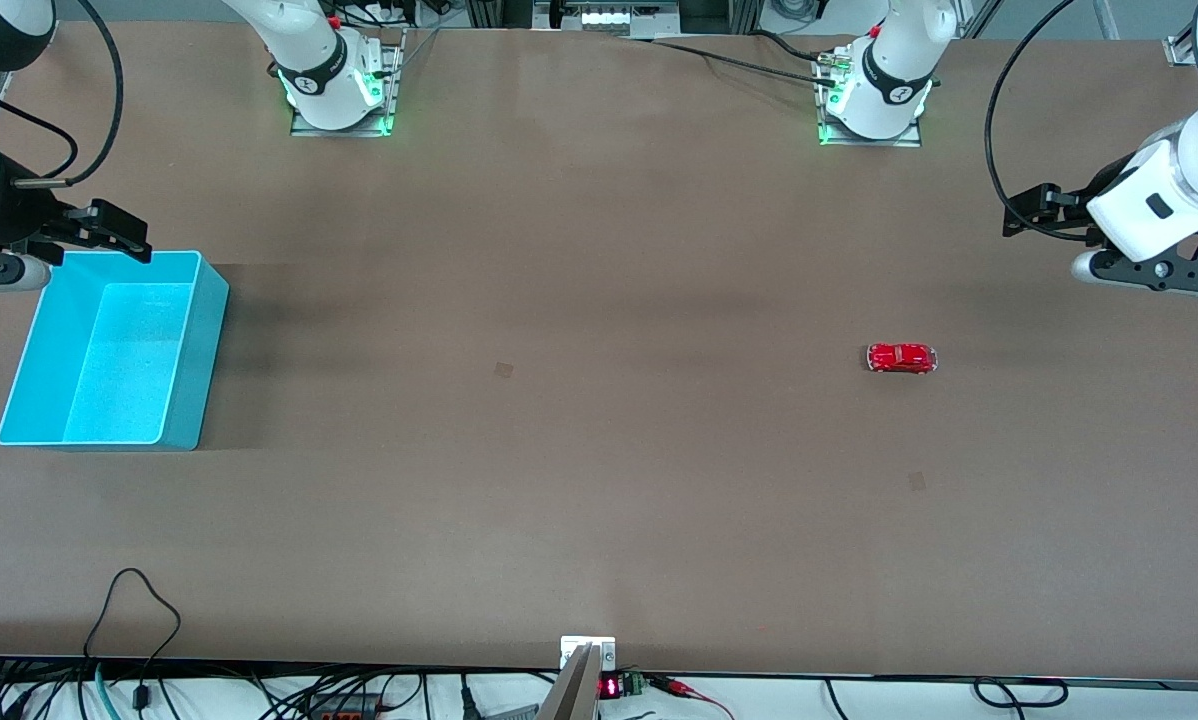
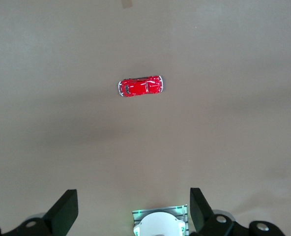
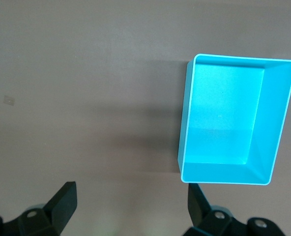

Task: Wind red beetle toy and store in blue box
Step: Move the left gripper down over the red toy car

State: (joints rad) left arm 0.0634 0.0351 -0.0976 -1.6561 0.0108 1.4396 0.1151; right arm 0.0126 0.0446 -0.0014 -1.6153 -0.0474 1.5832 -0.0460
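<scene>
The small glossy red beetle-shaped toy car (image 1: 901,358) stands on its wheels on the bare brown table top (image 1: 559,400), toward the left arm's end, lying lengthwise along the table and touched by nothing; the left wrist view shows it (image 2: 140,86) from above. The bright turquoise-blue open-topped plastic box (image 1: 119,350), rectangular with sloping walls, sits well apart from it at the right arm's end, upright and holding nothing (image 3: 234,120). The left gripper (image 1: 1044,210) hangs in the air over the table top at its own end, jaws spread wide and empty (image 2: 133,211). The right gripper (image 1: 109,228) hangs over the box's rim nearest the bases, jaws likewise spread and empty (image 3: 130,209).
</scene>
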